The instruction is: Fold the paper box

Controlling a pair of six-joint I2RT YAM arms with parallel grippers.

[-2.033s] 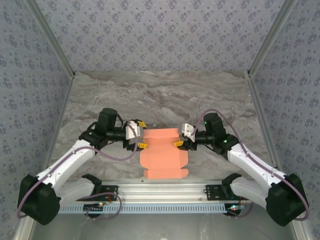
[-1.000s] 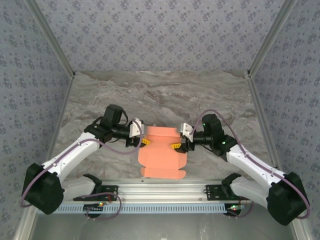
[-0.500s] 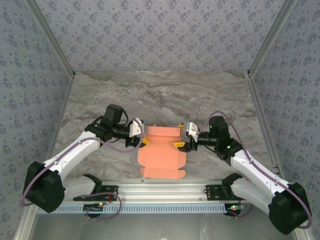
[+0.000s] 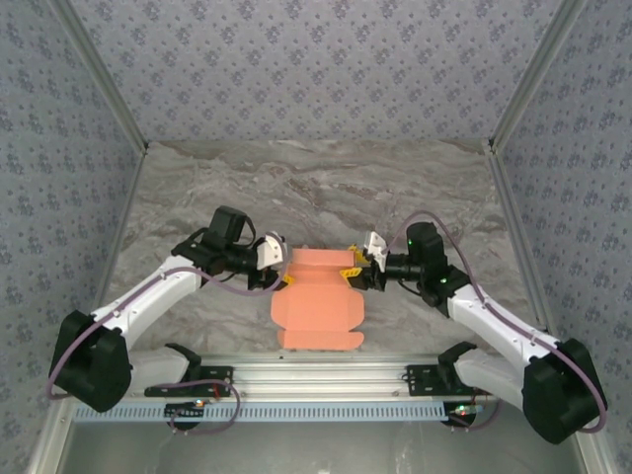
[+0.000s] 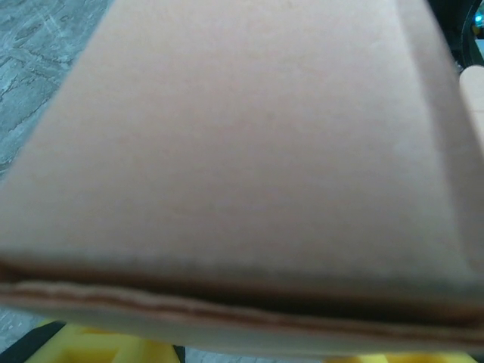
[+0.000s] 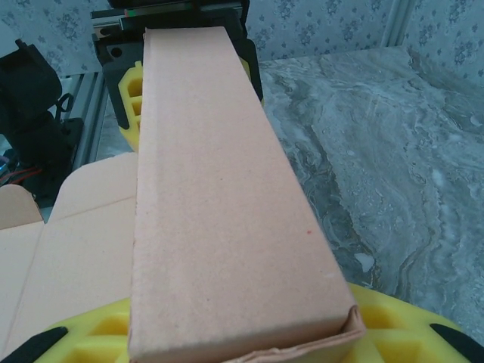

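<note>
The paper box (image 4: 318,311), orange-salmon card, is held up above the marbled table (image 4: 316,188), centred and near the front rail. Its far left edge is at the left gripper (image 4: 284,276), whose grip on it is unclear. A raised, folded side panel is pinched between the yellow fingers (image 6: 408,333) of the right gripper (image 4: 351,272).

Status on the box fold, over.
Left claw and right claw flank the paper box, right gripping it, left grip unclear. Box partly folded. Nothing in the way.
</note>
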